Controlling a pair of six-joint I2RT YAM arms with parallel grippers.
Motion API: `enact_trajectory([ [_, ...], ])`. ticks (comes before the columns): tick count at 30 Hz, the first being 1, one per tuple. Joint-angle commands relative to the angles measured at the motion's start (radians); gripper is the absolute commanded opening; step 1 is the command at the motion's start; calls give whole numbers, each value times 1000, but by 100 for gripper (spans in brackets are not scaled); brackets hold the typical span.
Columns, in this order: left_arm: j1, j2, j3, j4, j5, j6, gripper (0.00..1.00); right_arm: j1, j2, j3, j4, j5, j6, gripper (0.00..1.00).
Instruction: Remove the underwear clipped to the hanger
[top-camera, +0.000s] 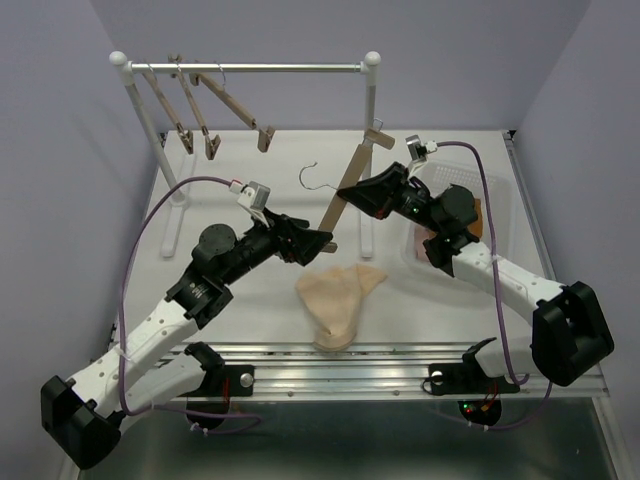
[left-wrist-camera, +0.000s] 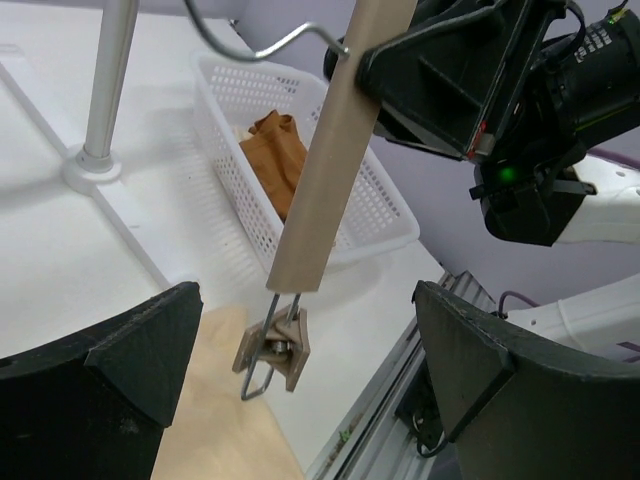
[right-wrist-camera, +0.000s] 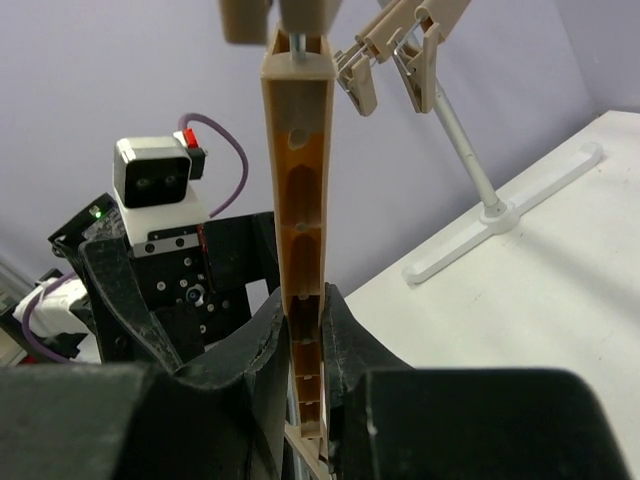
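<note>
One beige brief (top-camera: 336, 298) lies crumpled on the surface (top-camera: 270, 315) at the middle of the near edge, free of any clip. Above it a wooden hanger (top-camera: 352, 182) tilts from far-right down to near-left. The right gripper (right-wrist-camera: 303, 350) holds it, jaws pinched tight on the bar. The left gripper (left-wrist-camera: 308, 325) sits at the bar's lower end with its jaws spread wide. The metal-sprung clip (left-wrist-camera: 273, 352) dangles between them, touching neither finger.

A white mesh basket (top-camera: 503, 190) stands by the right edge toward the far corner. The right arm covers much of it from above. The left wrist view shows a rust-brown brief (left-wrist-camera: 276, 152) bunched inside, with something paler behind it that is too small to identify.

Along the far edge a rack (top-camera: 250, 68) carries three hangers (top-camera: 190, 112) bunched at its left end. The held hanger's wire hook (top-camera: 313, 176) points left, just short of the rack's right post. Bare surface runs from the beige brief toward the left edge.
</note>
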Motion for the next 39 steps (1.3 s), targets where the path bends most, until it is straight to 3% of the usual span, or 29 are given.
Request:
enact_trajectory([
  [1,-3,54,84,122,16,65,99,-6,-13,6,96,-25,46,1],
  [4,-3,124,132,127,57,94,99,-6,-10,4,125,-27,82,1],
  [6,-3,170,158,133,97,108,93,-6,-9,4,134,-28,98,1],
  [7,-3,183,166,133,112,109,80,-6,-10,3,136,-21,104,1],
  [10,-3,218,189,136,143,117,55,-6,-10,-2,145,-11,116,1],
  [11,-3,223,193,142,148,117,31,-6,-13,-3,147,-11,115,1],
  [13,-3,221,195,148,142,109,0,-6,-20,-13,145,2,109,1],
  [16,-3,191,181,160,120,102,0,-6,-30,-19,90,28,83,1],
  [17,-4,180,177,159,81,96,0,-6,-41,-11,63,32,46,11],
  [18,-4,155,169,148,58,89,0,-6,-49,-7,-8,38,27,28],
  [19,-4,141,166,139,31,89,0,-6,-55,-3,-42,45,1,63],
  [22,-4,94,170,52,-87,91,0,-6,-89,1,-192,77,-98,100],
  [27,-4,62,238,-279,-427,62,0,-6,-147,-42,-456,175,-244,100],
  [29,-4,52,252,-388,-501,40,0,20,-151,-57,-580,208,-326,100],
  [34,-4,48,290,-528,-579,11,0,185,-99,-22,-866,448,-523,100],
  [39,-4,54,295,-559,-593,-7,0,293,6,1,-1056,502,-585,100],
])
